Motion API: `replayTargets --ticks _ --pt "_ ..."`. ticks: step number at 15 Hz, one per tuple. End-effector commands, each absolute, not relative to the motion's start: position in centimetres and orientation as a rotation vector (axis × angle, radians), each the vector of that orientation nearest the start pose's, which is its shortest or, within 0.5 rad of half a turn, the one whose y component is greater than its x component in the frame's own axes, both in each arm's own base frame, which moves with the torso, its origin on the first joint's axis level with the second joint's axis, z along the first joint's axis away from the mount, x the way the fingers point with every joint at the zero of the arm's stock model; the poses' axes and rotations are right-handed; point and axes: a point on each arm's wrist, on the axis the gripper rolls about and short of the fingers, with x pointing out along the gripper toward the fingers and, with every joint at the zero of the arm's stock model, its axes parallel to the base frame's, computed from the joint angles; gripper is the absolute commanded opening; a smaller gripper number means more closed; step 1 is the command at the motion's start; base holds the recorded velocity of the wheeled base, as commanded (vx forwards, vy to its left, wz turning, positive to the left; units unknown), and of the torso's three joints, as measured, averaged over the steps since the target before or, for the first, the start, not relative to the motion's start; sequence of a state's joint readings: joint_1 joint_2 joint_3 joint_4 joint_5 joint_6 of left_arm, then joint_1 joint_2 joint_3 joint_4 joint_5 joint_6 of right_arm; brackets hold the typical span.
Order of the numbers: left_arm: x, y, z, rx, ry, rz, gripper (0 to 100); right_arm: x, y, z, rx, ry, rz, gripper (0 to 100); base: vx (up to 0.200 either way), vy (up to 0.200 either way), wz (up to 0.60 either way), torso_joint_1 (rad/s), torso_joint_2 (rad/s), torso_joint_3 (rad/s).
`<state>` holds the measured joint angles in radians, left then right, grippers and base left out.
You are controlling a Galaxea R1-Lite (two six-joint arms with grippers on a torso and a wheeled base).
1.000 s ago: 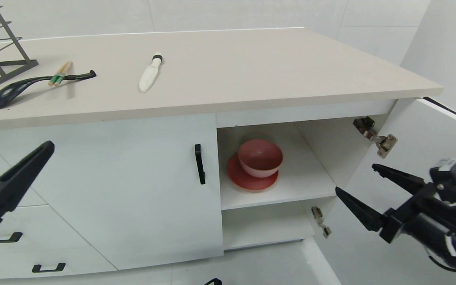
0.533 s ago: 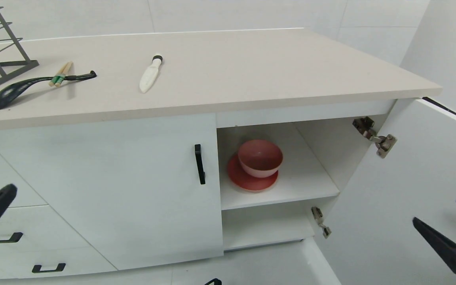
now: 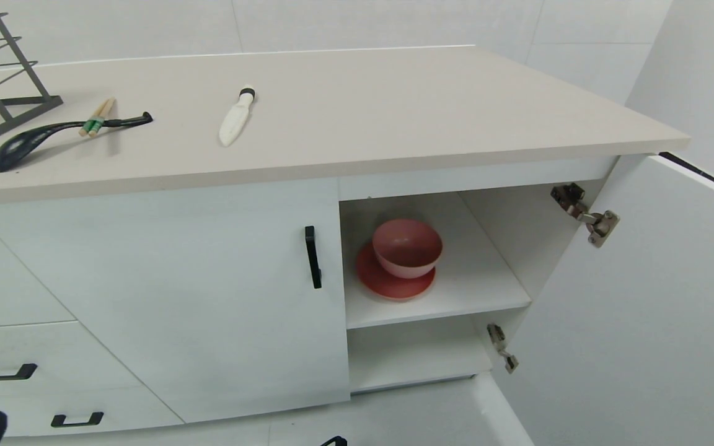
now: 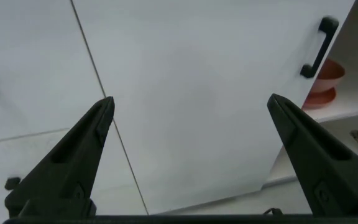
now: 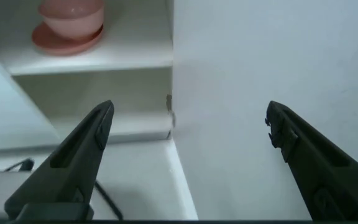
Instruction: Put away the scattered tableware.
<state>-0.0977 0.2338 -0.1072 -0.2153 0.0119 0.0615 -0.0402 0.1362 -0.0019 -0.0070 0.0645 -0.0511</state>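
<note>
While left end effector [image 4: 191, 106] and right end effector [image 5: 188, 109] are held low, splayed and empty, knife [image 3: 233, 121], spoon [image 3: 13, 152] and chopsticks [image 3: 98, 116] are seen above on the desk [image 3: 425, 105], left half; left arm is judged nearer.

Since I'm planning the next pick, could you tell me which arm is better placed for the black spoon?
Probably the left: the black spoon lies at the left end of the counter, on that arm's side, and the left pincer is open. The right pincer is by the open cabinet door.
</note>
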Motion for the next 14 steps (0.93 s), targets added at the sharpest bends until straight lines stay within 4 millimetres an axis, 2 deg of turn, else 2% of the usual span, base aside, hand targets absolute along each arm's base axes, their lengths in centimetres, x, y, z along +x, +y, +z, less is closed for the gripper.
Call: replayTargets --ticks 1,2,3,10,12,14 --pt "-1.2 0.1 11.0 0.062 -0.101 -0.075 100 -1.6 0.2 7.8 -0.048 0.072 0.008 100 0.0 0.0 0.0 0.0 0.0 0.0" --pt "-1.5 0.2 8.7 0.109 -0.009 -0.073 100 -1.6 0.2 7.8 -0.042 0.075 0.008 100 0.0 0.0 0.0 0.0 0.0 0.0" --pt "-1.5 0.2 8.3 0.107 0.05 -0.072 100 -1.7 0.2 7.7 -0.013 0.078 0.004 100 0.0 0.0 0.0 0.0 0.0 0.0" --pt "-1.5 0.3 8.3 0.024 0.041 0.012 100 -1.7 0.2 7.7 -0.019 0.078 0.001 100 0.0 0.0 0.0 0.0 0.0 0.0" --pt "-2.0 0.2 8.2 0.021 -0.02 0.12 100 -1.7 0.2 7.8 -0.017 0.077 0.001 100 0.0 0.0 0.0 0.0 0.0 0.0" --pt "-2.2 0.2 8.1 -0.018 -0.038 0.086 100 -1.7 0.2 7.7 -0.013 0.078 0.001 100 0.0 0.0 0.0 0.0 0.0 0.0"
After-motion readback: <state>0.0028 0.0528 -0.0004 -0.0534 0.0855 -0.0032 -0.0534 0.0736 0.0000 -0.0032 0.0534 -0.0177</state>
